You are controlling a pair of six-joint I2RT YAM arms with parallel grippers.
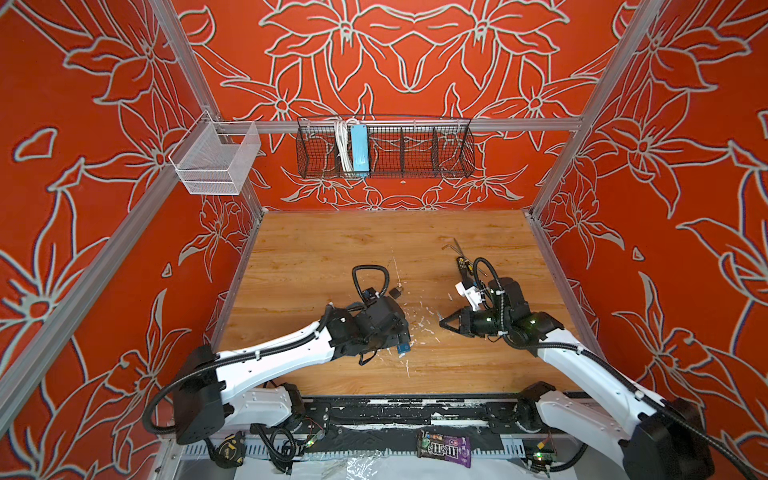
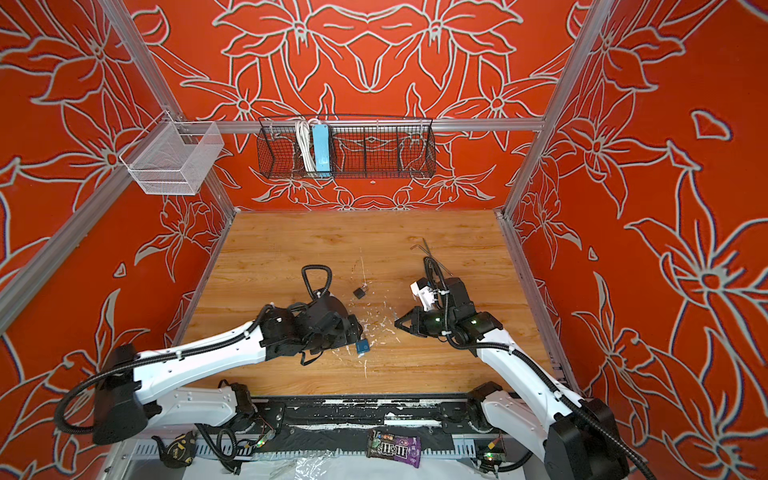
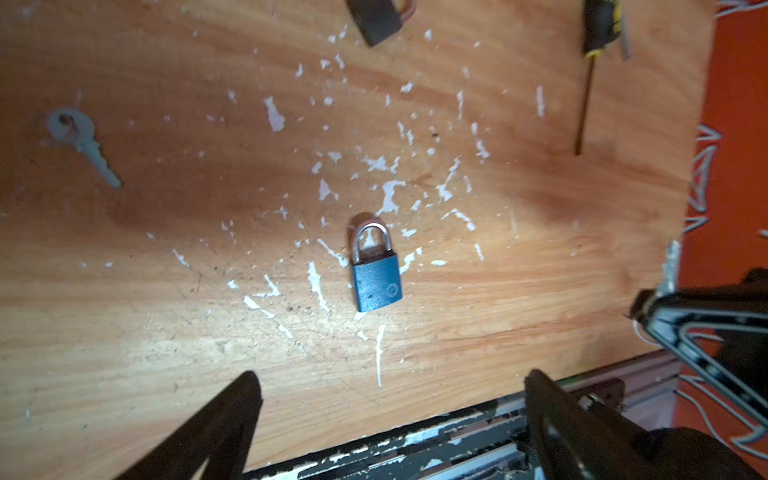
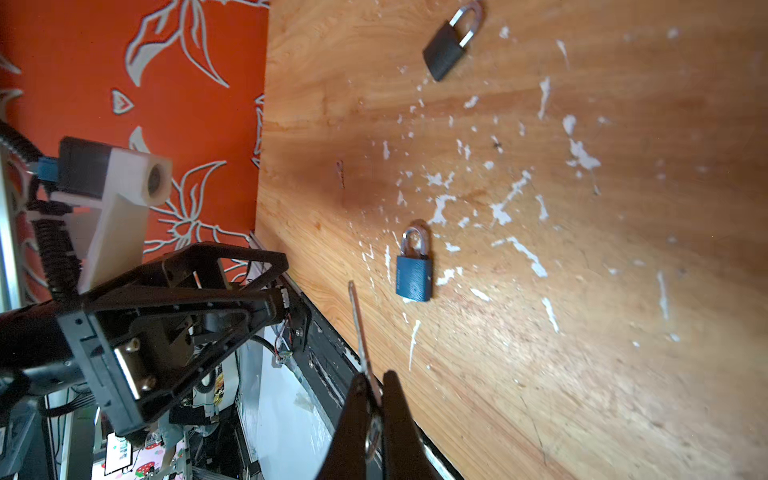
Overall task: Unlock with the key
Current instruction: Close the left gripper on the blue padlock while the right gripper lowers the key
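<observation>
With the left tool [image 3: 392, 376] spread wide above the small blue metal padlock [image 3: 376, 282], lying loose toward the wooden surface's [image 3: 124, 324] front edge, the thin silver key [image 4: 359, 328] pinched in the right tool [image 4: 376, 386] may shove it away.

Tally of things on the table and the walls, kind by kind.
Two padlocks: a blue padlock [image 3: 376, 282] and a black padlock [image 4: 444, 54]. Two keys: a loose key [image 3: 83, 145] flat on the table [image 1: 332, 249], a second key [image 4: 360, 328] pinched in the right gripper [image 4: 376, 380]. Two screwdrivers [image 3: 600, 25]. One hex wrench [image 1: 445, 246]. Two wall baskets: a white mesh basket [image 1: 208, 166], a black wire basket [image 1: 415, 160]; inside the latter, one blue power strip [image 1: 359, 151] and one bundle of white cable [image 1: 341, 145]. One candy bag [image 1: 444, 449] and one black-and-yellow tape measure [image 1: 230, 446], both past the table's near edge. Two robot arms: left arm [image 1: 274, 357], right arm [image 1: 582, 361].
</observation>
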